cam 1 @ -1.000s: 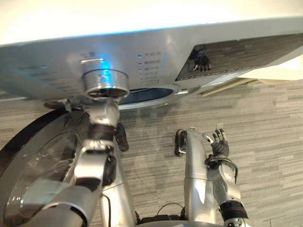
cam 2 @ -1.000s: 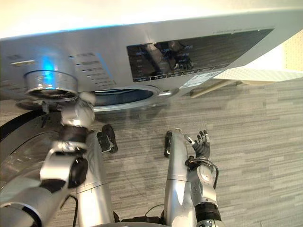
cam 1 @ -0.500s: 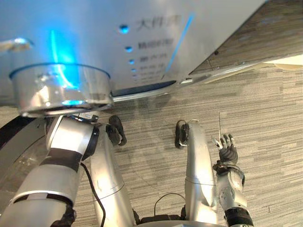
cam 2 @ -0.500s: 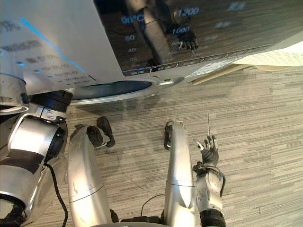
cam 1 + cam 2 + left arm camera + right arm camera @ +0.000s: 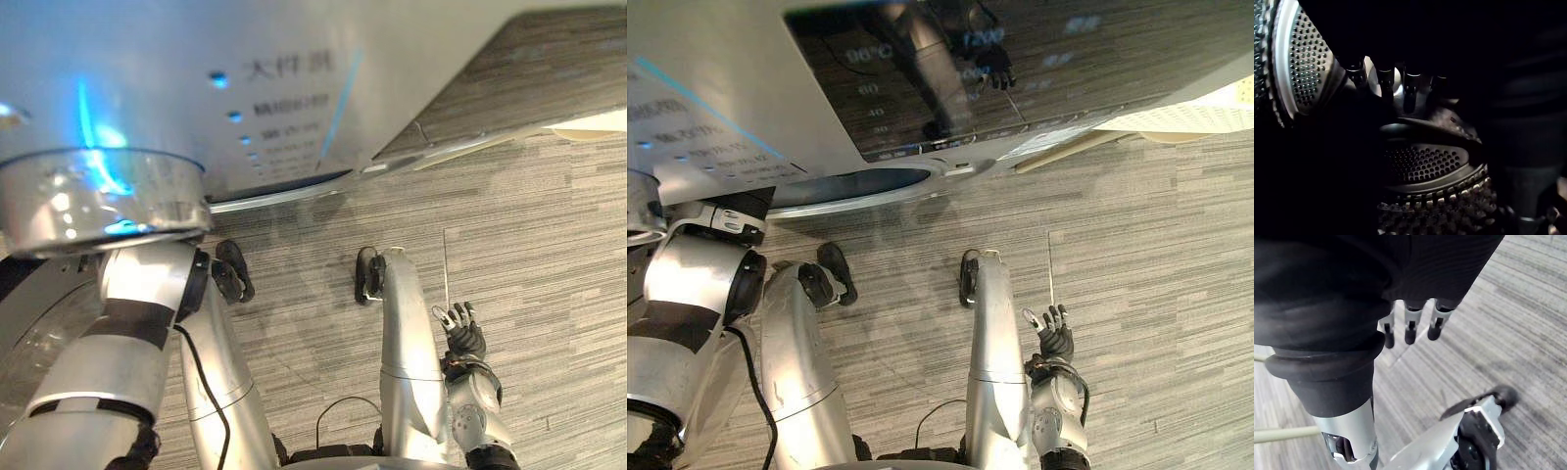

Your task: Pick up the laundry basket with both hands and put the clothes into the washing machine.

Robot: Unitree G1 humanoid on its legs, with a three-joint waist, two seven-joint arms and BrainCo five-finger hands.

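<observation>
The washing machine (image 5: 294, 98) loomed close above, its door opening (image 5: 852, 186) under the control panel. The left hand (image 5: 1409, 88) was inside the steel drum (image 5: 1425, 161), fingers loosely extended and apparently holding nothing. The lit perforated wall looked bare, and the rest was too dark to judge for clothes. The right hand (image 5: 1054, 341) hung low above the floor (image 5: 1156, 245), fingers relaxed and empty. Pulling the left arm out carelessly could snag it on the opening's rim.
</observation>
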